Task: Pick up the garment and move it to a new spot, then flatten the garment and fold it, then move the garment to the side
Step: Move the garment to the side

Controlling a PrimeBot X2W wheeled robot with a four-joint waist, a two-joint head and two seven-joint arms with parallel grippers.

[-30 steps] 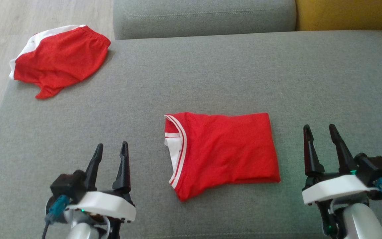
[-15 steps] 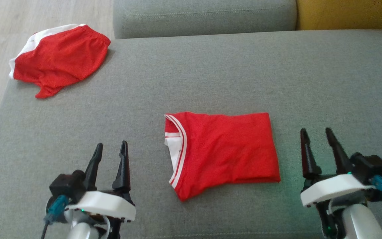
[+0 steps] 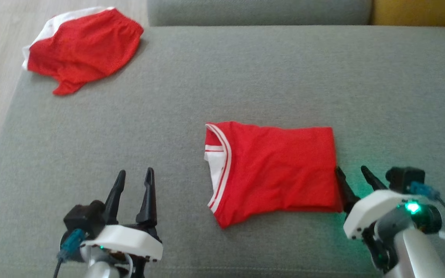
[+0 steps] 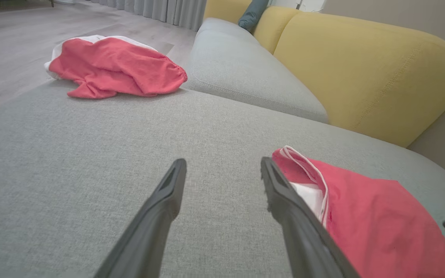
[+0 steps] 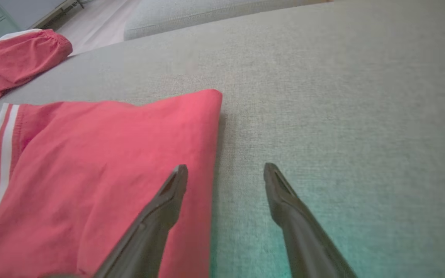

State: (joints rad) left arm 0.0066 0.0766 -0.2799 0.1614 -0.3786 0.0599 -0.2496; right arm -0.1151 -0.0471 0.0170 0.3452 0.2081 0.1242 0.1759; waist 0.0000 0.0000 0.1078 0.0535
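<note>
Grey woven sofa seat carrying everything. Left wrist view showing smooth yellow backrest. Folded red knit garment, rectangular with white-striped collar, lying mid-width toward seat's near edge. Crumpled red-and-white shorts sitting at far left corner. Right hand gaping empty; right wrist view showing one finger overlapping garment's right edge. Left hand gaping empty, hovering left of garment.

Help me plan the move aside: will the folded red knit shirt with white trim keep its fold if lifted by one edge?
Probably not: the folded red knit shirt with white trim looks thin and limp, so it would likely sag and unfold from the edge the open right gripper straddles. Pushed, it may bunch on the textured grey sofa cushion.
</note>
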